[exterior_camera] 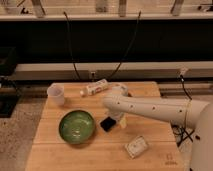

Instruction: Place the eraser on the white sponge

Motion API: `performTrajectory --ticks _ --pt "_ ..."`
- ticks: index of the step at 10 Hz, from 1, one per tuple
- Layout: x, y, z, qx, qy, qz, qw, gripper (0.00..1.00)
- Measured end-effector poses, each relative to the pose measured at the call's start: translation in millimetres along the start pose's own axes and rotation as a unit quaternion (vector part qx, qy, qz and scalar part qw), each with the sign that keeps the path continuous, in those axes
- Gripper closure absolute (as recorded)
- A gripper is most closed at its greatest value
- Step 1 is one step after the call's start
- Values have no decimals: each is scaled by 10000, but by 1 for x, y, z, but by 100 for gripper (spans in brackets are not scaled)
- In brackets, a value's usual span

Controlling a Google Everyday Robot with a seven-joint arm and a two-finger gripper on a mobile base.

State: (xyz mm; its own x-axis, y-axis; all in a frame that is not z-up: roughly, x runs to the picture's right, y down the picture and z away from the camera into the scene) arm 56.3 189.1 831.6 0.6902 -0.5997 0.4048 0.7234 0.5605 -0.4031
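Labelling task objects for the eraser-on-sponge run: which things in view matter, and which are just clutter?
Job in hand:
black eraser, mid-table
white sponge, front right of the table
gripper, open, low beside the eraser's right edge

Lying about:
green bowl
white cup
white bottle, on its side

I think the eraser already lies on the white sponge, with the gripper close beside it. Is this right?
No. The camera view shows the eraser lying on the table beside the green bowl, apart from the white sponge. The gripper is indeed close beside it.
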Motion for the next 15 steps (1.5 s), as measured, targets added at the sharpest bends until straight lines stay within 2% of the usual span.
performTrajectory --ticks 15 --pt "-18 -5 16 -96 -232 -139 9996 20"
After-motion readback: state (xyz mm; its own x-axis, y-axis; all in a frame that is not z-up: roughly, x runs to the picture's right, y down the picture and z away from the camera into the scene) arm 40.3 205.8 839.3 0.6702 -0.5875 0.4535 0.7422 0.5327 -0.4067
